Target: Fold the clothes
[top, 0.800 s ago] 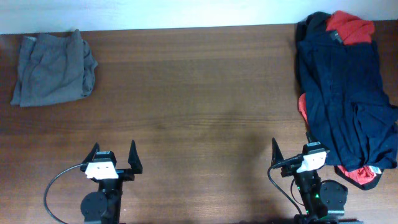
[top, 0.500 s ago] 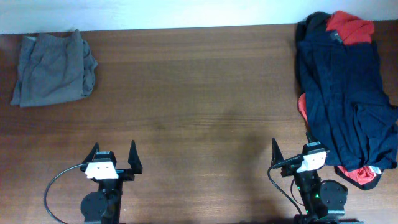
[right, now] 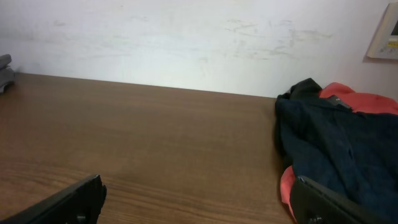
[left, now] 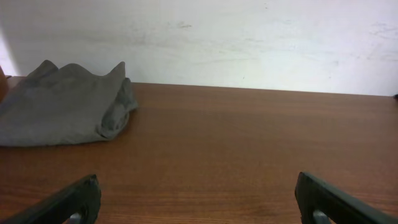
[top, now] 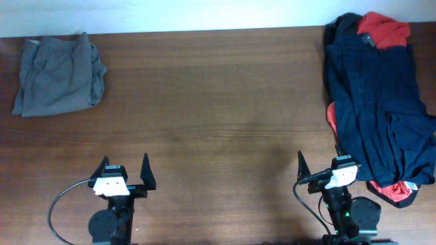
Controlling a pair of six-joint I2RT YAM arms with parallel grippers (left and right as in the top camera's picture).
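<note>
From overhead, the table (top: 218,116) carries clothes at both far corners. The grey shorts (top: 58,75) lie folded at the far left. At the far right is a loose heap with the navy shorts (top: 378,112) spread on top. A red T-shirt (top: 385,30) shows at the heap's far end and near edge, and a black garment (top: 344,24) shows at its far left corner.

The left gripper (top: 125,165) and right gripper (top: 320,162) sit at the near edge, both spread wide and holding nothing. The right one is just beside the heap.

The left wrist view shows only the grey shorts (left: 62,112), well apart from its fingers (left: 68,202). The right wrist view shows the heap's side, with the navy shorts (right: 348,149) over red fabric (right: 367,99). It also shows a wall panel (right: 385,34) that the overhead view misses.
</note>
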